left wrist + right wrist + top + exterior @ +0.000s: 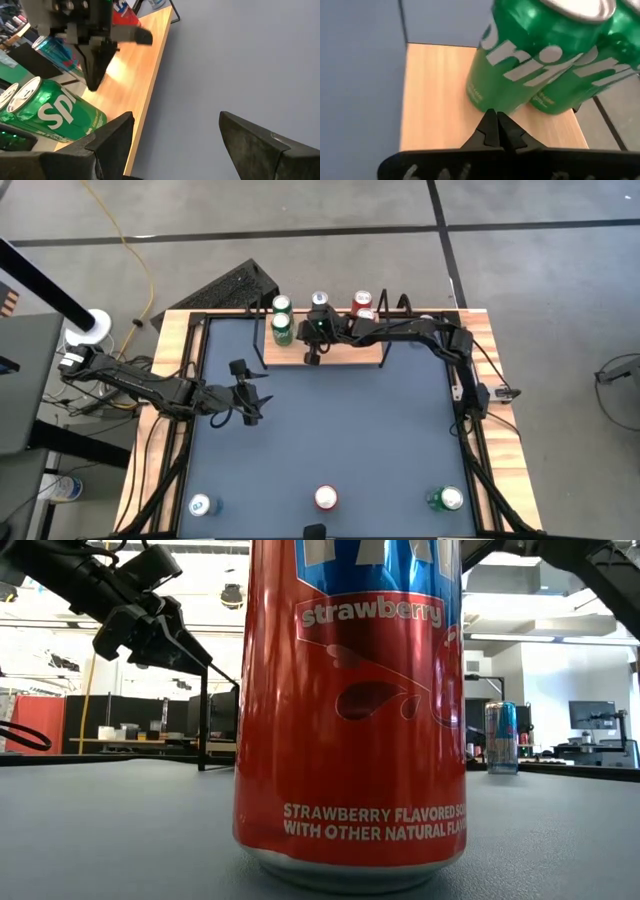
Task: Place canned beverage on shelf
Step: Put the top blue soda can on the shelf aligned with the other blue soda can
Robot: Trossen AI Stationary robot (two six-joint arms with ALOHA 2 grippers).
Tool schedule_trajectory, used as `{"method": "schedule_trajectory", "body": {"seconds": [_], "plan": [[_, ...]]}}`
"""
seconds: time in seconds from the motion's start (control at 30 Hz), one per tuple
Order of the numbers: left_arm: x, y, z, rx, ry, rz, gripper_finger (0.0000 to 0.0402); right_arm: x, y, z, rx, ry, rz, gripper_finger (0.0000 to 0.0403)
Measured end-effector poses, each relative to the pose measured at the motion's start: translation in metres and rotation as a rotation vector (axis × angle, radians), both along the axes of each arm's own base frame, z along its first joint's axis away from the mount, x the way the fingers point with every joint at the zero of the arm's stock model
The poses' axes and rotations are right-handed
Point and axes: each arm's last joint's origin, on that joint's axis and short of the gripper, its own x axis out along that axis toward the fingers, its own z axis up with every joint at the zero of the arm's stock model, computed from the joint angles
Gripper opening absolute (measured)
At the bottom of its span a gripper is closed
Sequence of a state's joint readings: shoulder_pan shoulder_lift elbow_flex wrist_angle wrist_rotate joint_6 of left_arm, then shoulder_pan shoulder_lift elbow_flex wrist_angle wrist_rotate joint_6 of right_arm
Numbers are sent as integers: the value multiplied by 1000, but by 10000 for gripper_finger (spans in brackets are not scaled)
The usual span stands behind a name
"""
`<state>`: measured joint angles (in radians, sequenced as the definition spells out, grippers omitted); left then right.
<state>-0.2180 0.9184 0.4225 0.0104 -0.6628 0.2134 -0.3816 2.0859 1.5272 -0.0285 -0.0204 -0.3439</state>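
Right fingers [496, 131]: pressed together, empty, hovering over the shelf's board just short of the two green cans; in the high view the right gripper [313, 358] sits at the shelf's near edge.
Left fingers [175, 145]: spread apart, holding nothing; the left gripper [250, 402] hangs above the counter, near the shelf's left front corner but apart from it.
Near cans: a red strawberry can [326, 498], a blue can [201, 505] and a green can [447, 499] stand in a row at the counter's edge farthest from the shelf; the strawberry can [350, 710] fills the low view.
Counter [350, 430]: dark grey top, wood border, bare between the near row and the shelf.
Shelf [345, 355]: light-wood board with black wire end frames, at the counter's far edge.
Cans on shelf: two green cans [282, 327] touching at its left end; a silver-topped can [319, 301] and red cans [362, 302] toward its far side.
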Motion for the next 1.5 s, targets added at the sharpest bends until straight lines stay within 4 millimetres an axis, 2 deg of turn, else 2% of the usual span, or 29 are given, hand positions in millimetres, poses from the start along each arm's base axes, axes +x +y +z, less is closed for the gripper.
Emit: {"method": "schedule_trajectory", "body": {"seconds": [0.17, 0.27, 0.43, 0.63, 0.87, 0.97, 1.03, 1.13, 1.23, 1.3, 1.4, 1.5], "plan": [[0, 0, -1, -6, 6, 3, 282, -16, 16, 33, 22, 60, 26, 0], [-2, 0, -3, -16, 29, 11, 282, -30, 34, 56, 40, 111, 55, 0], [-4, 1, -7, -27, 61, 21, 282, -59, 80, 100, 58, 165, 137, 0], [-4, 1, -7, -46, 50, 31, 282, -104, 141, 139, 147, 256, 211, 0], [-4, 1, -7, -63, 46, 40, 282, -155, 220, 165, 315, 324, 239, 0], [-4, 1, -7, -65, 45, 41, 282, -172, 248, 165, 264, 368, 199, 0], [-4, 1, -7, -76, 39, 45, 282, -184, 257, 161, 167, 413, 79, 0], [-4, 0, -8, -92, 43, 28, 282, -199, 246, 156, 49, 480, -178, 0], [-4, 0, -8, -103, 47, 10, 282, -208, 219, 155, 16, 527, -428, 0], [-4, 0, -8, -101, 50, 2, 282, -208, 197, 156, 44, 503, -548, 0], [-4, 0, -8, -97, 53, -1, 282, -215, 155, 159, 109, 475, -633, 0], [-4, 0, -8, -97, 54, 0, 282, -234, 113, 160, 168, 472, -748, 0]]}}
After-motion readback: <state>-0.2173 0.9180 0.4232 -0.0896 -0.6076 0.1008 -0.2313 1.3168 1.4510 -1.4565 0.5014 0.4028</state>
